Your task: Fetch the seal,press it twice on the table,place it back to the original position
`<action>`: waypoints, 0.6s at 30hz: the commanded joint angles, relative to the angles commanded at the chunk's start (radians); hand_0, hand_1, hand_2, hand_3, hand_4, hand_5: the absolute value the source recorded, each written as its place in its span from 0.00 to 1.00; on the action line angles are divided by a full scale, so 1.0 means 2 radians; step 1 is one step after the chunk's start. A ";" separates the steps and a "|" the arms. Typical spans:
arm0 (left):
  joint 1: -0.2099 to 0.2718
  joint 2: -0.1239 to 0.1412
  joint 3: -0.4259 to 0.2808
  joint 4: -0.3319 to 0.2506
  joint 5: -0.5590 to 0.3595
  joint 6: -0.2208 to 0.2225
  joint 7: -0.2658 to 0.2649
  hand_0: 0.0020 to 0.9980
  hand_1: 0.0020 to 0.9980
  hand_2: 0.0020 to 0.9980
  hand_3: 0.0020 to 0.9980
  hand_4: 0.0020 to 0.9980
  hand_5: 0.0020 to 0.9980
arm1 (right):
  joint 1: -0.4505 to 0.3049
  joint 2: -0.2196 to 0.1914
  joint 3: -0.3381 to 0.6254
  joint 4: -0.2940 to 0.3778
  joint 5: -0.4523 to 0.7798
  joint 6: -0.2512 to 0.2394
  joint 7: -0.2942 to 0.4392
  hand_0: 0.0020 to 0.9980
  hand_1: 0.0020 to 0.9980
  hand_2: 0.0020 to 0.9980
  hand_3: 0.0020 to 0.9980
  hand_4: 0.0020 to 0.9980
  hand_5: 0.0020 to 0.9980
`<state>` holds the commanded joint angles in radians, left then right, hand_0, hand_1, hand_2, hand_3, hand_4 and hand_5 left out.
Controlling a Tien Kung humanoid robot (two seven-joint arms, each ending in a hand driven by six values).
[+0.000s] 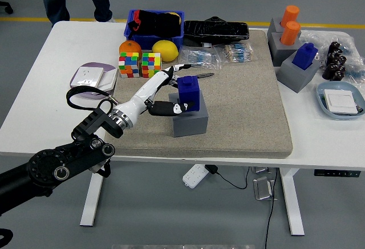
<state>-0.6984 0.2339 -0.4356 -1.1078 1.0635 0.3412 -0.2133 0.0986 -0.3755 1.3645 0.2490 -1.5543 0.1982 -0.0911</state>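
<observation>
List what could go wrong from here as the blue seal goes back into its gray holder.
The left hand grips the blue seal from its side, right over the gray holder; if tilted, it may catch the recess rim rather than seat. The holder sits loose on the mat, so a sideways push might shift it. The pen lies close behind the fingers.

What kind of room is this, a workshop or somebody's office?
Probably a robot test lab or workshop hall. A white table on a bare grey floor carries a beige mat strewn with practice props: puzzle cubes, grey blocks, a blue bin. The left hand holds a blue seal.
</observation>
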 joint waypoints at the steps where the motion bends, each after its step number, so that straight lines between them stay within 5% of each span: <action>1: -0.002 -0.002 0.001 0.004 -0.001 0.000 0.000 0.81 0.39 0.33 0.93 0.50 0.00 | 0.000 0.000 -0.001 0.000 0.000 0.000 0.000 0.80 0.71 0.70 0.66 0.77 0.56; 18: -0.007 -0.027 0.010 0.065 -0.054 0.016 -0.031 0.81 0.39 0.33 0.92 0.50 0.00 | 0.000 0.000 -0.002 -0.001 0.001 0.000 0.000 0.80 0.71 0.70 0.66 0.77 0.56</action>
<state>-0.7120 0.1809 -0.4151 -0.9769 0.9560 0.3739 -0.2751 0.0982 -0.3757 1.3608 0.2470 -1.5532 0.1981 -0.0909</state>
